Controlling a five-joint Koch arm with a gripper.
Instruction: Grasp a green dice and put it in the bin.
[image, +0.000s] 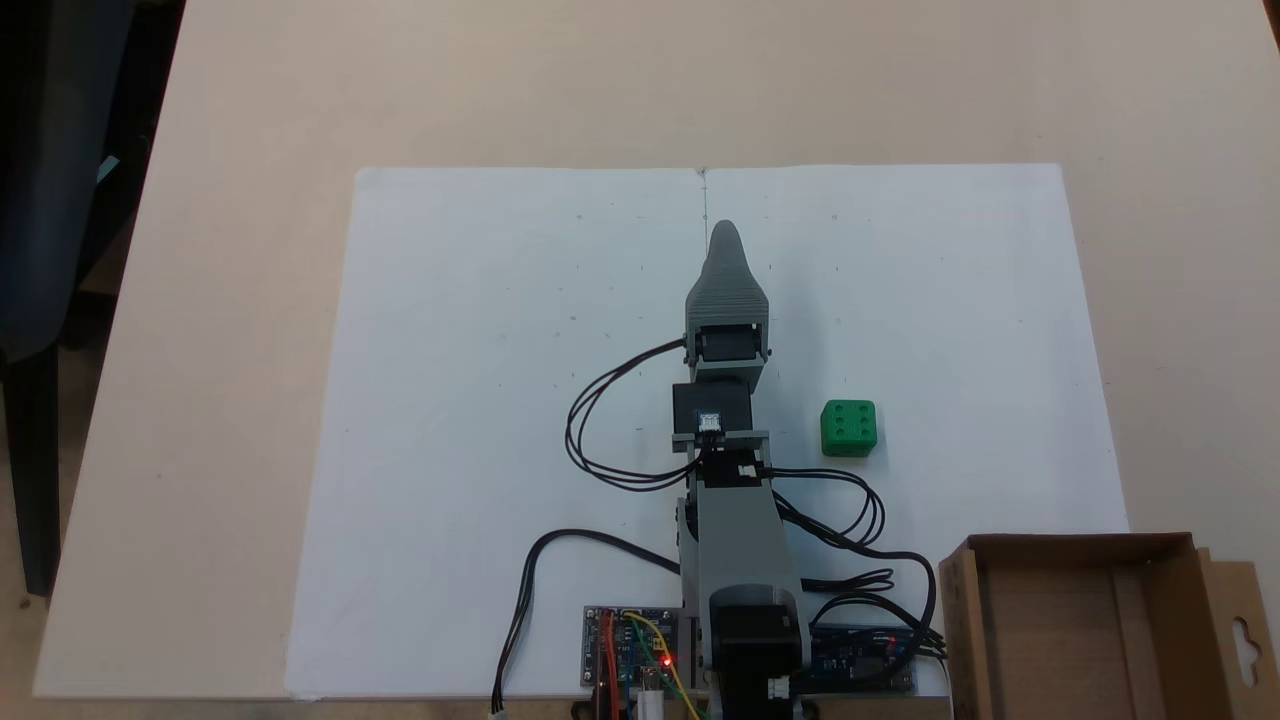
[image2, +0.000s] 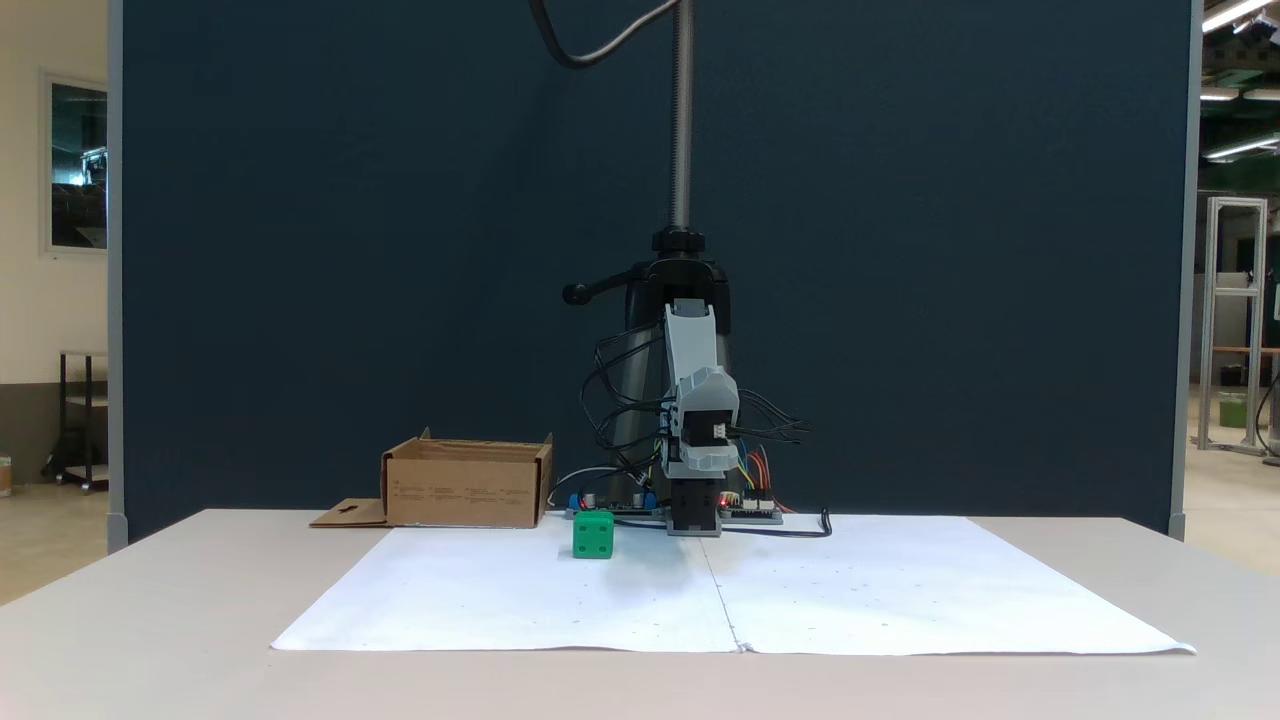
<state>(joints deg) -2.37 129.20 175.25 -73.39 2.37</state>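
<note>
Nothing of the task is done yet, judging from both views.

Top-down fixed view: green dice (image: 849, 428) sits on the white paper sheet (image: 480, 400), six-pip face up, to the right of the arm (image: 735, 520) and clear of it, not touched. Gripper (image: 724, 240) points up-picture along the sheet's centre seam, well past the dice and off to its left. Only one grey tapered tip shows from above, jaws stacked one behind the other, so I cannot tell if it is wide or narrow; it holds nothing visible. Cardboard bin (image: 1085, 545) is at the bottom right corner, open top, inside looks bare, flap with hang-hole on its right side. Dice lies between the gripper and the bin, nearer the bin, still well apart from it. Circuit boards (image: 630, 660) and black cables at the arm base.

Front fixed view: green dice (image2: 593, 535) rests flat on the paper, left of the arm base. Bin (image2: 468, 485) stands further left and behind, flap lying flat on the table (image2: 150, 600). Arm reaches out over the sheet, with the gripper (image2: 697, 498) facing the camera, far from the base; the jaw gap is not readable here either.

Left to do, all of it: swing toward the dice, lower, close on it, lift, carry to the bin, release.
</note>
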